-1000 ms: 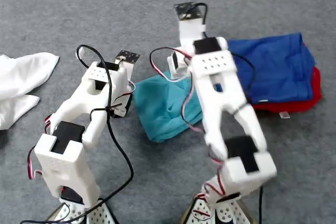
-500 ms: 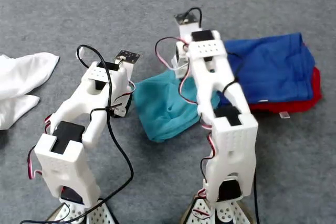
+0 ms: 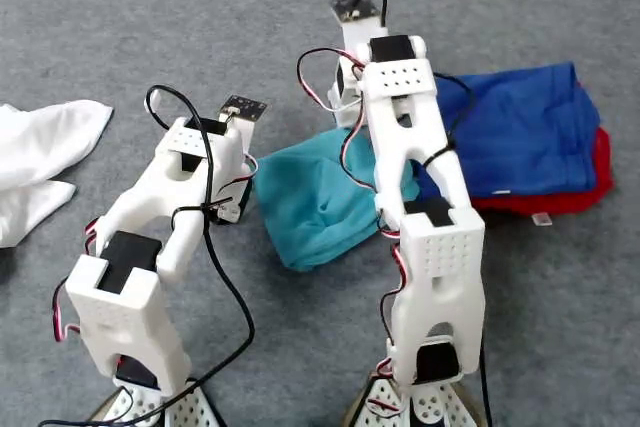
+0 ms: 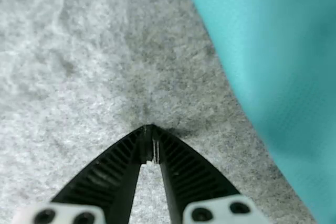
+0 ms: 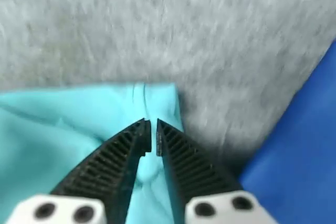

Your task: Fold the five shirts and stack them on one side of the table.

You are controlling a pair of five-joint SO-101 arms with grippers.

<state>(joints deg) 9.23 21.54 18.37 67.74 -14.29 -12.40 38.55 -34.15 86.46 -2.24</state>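
the teal shirt (image 3: 320, 202) lies unfolded in the middle of the table (image 3: 150, 27), just beside the blue shirt (image 3: 520, 137), which lies on the red shirt (image 3: 600, 182). the white shirt (image 3: 40, 147) is at the left edge. the right gripper (image 5: 151, 124) is over the far corner of the teal shirt, jaws almost together, nothing between them. the left gripper (image 4: 149, 129) is closed and empty, with its tips on the table beside the teal edge. i judge that the teal shirt is being folded; next the right jaws must part and take this corner.
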